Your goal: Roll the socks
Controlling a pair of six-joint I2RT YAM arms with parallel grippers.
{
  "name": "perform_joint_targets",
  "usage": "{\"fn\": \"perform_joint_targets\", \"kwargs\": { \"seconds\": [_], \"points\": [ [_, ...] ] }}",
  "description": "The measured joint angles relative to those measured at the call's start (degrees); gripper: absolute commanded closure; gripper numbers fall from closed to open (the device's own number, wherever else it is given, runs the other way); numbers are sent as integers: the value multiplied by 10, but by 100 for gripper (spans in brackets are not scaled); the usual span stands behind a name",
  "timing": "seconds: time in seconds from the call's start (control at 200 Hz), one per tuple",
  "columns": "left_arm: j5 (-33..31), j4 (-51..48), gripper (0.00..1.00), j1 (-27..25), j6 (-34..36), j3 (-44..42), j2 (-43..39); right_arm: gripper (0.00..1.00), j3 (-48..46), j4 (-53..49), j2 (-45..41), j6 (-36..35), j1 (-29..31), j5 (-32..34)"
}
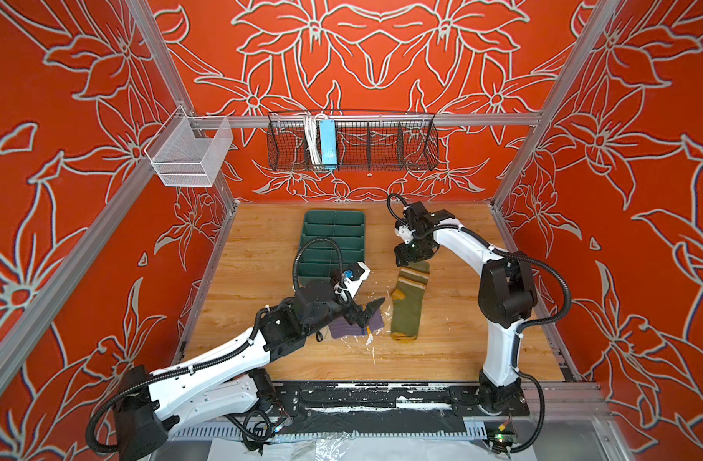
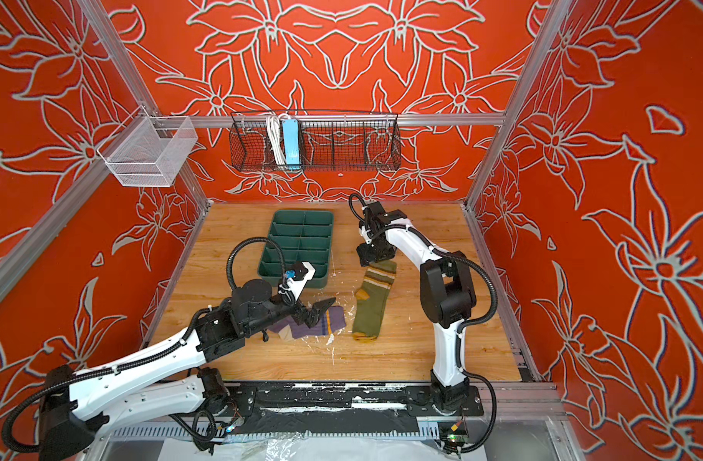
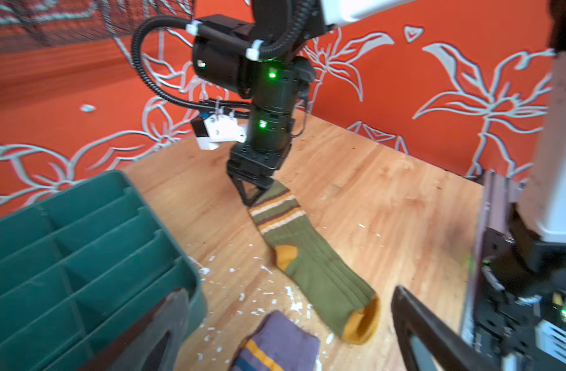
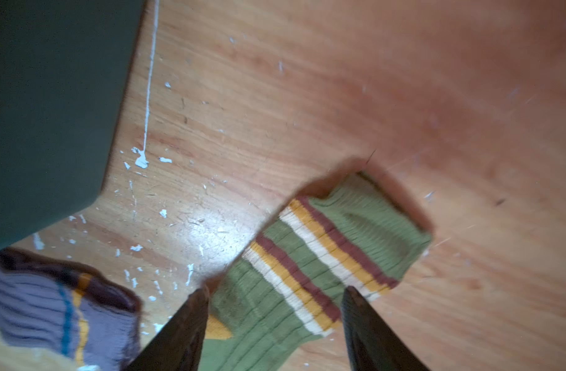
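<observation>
The olive green sock (image 1: 407, 307) (image 2: 371, 303) lies flat and stretched out on the wooden table, striped cuff toward the back. My right gripper (image 1: 407, 259) (image 2: 371, 259) (image 3: 252, 192) hangs over that cuff, open. In the right wrist view its fingers straddle the sock's striped leg (image 4: 307, 273) around the gripper's middle (image 4: 275, 290). The purple sock (image 1: 357, 329) (image 2: 333, 319) (image 3: 278, 343) (image 4: 34, 305) lies flat to the left of the olive one. My left gripper (image 1: 367, 313) (image 2: 319, 313) (image 3: 289, 290) hovers over it, wide open and empty.
A dark green divided tray (image 1: 333, 223) (image 2: 302, 217) (image 3: 82, 241) (image 4: 50, 96) stands behind the purple sock, close to my left wrist. White flecks (image 3: 262, 289) litter the wood between the socks. A black wire basket (image 1: 351, 143) and a white mesh basket (image 1: 190, 155) hang on the walls.
</observation>
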Motion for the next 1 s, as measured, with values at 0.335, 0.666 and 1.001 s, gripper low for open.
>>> {"fn": "perform_joint_targets", "kwargs": {
  "seconds": [0.335, 0.666, 1.001],
  "points": [
    [114, 13, 2, -7, -72, 5, 42, 30, -107, 87, 4, 104, -68, -103],
    [97, 43, 2, -61, -164, 43, 144, 30, -261, 203, -79, 178, -158, -128],
    [82, 75, 3, -85, -292, 102, 260, 30, -422, 243, -232, 261, -248, -67]
  ]
}}
